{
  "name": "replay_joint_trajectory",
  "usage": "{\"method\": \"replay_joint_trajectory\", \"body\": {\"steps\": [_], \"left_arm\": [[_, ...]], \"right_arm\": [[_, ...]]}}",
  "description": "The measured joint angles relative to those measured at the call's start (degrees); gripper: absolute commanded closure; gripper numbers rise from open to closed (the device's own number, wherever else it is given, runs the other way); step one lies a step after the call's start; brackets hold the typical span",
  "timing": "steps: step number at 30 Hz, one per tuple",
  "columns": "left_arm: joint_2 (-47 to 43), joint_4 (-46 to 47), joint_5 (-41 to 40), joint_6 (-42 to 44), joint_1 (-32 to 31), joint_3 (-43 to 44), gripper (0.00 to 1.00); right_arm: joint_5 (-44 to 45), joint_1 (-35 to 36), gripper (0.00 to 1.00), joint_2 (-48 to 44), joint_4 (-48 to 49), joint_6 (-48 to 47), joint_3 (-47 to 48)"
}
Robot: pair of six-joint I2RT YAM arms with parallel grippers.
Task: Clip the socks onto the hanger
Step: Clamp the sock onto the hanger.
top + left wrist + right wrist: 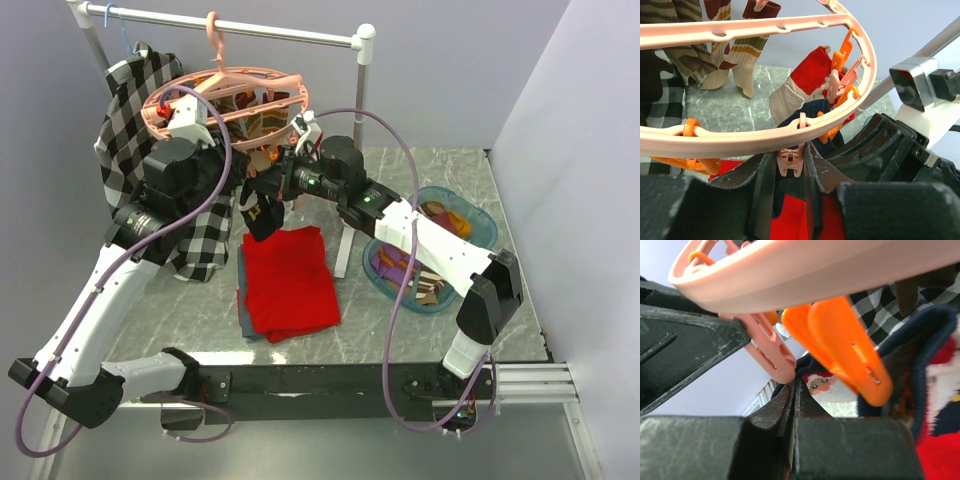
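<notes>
As both arms reach under the hanger (pixel 740 141), left gripper (pixel 789 152) grips pink clip (pixel 790 165), right gripper (pixel 792 390) pinches navy sock (pixel 927 330).

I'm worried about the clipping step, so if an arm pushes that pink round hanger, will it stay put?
It likely swings: the hanger hangs from the rail by one hook. Its thin open plastic ring looks light, so probably little resistance. The dangling clips may wobble too.

Walls: I see a plain lilac-grey back wall (pixel 450 70) and a white side panel (pixel 585 150) at right.
Desk: grey marble-patterned desk (pixel 440 170), dark front edge.
Furniture: white metal rail stand (pixel 280 34) spanning the back.
Light: soft, even, with faint shadows.
</notes>
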Motion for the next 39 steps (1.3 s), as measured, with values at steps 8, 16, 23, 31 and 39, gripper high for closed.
{"method": "replay_joint_trajectory", "body": {"steps": [8, 16, 23, 31, 39], "left_arm": [[-0.1, 0.2, 0.0, 1.7, 0.0, -0.2, 0.89], [-0.1, 0.2, -0.1, 3.4, 0.0, -0.2, 0.89], [-0.1, 0.2, 0.0, 4.5, 0.1, -0.2, 0.89], [-0.1, 0.2, 0.8, 4.9, 0.1, -0.2, 0.88], [-0.1, 0.2, 0.9, 4.9, 0.3, -0.2, 0.87]], "right_arm": [[0.5, -1.0, 1.0, -0.1, -0.1, -0.7, 0.0], [0.5, -1.3, 1.0, -0.9, -0.1, -1.1, 0.0], [0.5, -1.4, 1.0, -1.2, -0.1, -1.2, 0.0], [0.2, -1.4, 1.0, -1.2, 0.1, -1.0, 0.0], [-0.3, -1.5, 1.0, -1.2, 0.1, -0.4, 1.1]]}}
